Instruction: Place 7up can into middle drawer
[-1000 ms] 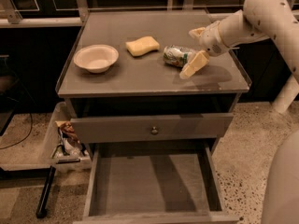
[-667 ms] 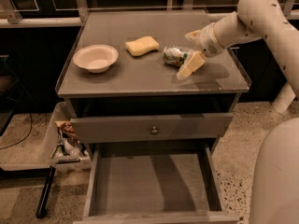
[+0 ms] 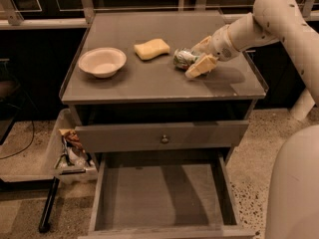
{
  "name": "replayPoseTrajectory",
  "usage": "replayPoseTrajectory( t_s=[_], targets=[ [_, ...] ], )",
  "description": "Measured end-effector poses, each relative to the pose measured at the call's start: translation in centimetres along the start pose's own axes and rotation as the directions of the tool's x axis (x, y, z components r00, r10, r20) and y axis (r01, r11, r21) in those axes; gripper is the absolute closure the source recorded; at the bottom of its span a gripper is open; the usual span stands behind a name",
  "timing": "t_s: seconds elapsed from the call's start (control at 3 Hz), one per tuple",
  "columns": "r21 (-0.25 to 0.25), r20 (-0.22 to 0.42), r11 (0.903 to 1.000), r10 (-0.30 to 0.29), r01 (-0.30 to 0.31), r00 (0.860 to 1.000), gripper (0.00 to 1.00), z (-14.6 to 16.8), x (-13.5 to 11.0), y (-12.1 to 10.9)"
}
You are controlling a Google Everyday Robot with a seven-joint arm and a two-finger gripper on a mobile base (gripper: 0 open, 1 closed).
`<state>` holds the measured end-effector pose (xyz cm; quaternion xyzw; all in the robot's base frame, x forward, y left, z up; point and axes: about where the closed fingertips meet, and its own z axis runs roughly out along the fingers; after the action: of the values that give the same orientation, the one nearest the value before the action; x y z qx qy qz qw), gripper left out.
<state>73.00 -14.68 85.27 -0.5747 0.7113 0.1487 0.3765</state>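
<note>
Camera view: nearest, at the bottom, the middle drawer [image 3: 149, 195] stands pulled out, its bare grey floor showing between thin low side walls. At the lower right a rounded white part of the robot's body [image 3: 294, 183] fills the corner. Just above the open drawer is a closed grey drawer front [image 3: 124, 136] with a small round metal knob [image 3: 164, 139]. To the left of the cabinet, on the speckled floor, stands a pale bin [image 3: 52, 153] holding crumpled wrappers whose print is too small to read. On the grey tabletop [image 3: 149, 83] a shallow off-white bowl [image 3: 102, 61] sits at the left. The 7up can [image 3: 183, 59] lies on its side right of centre, silvery with green markings; no lettering on it can be made out. The gripper [image 3: 193, 60] is down at the can's right end, its two pale fingers [image 3: 202, 66] spread apart with the can between them, one on the near side and one on the far side; whether they press on the can cannot be told, and the can rests on the tabletop. Just beyond and left of the can lies a yellow sponge [image 3: 151, 49], close to it but apart. The white arm [image 3: 279, 14] reaches in from the upper right.
</note>
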Motion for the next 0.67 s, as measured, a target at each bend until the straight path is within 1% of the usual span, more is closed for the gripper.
replayPoseTrajectory(
  t_s=[0.67],
  targets=[
    [0.0, 0.0, 1.0, 0.0, 0.0, 1.0, 0.83, 0.01, 0.0, 0.0]
  ],
)
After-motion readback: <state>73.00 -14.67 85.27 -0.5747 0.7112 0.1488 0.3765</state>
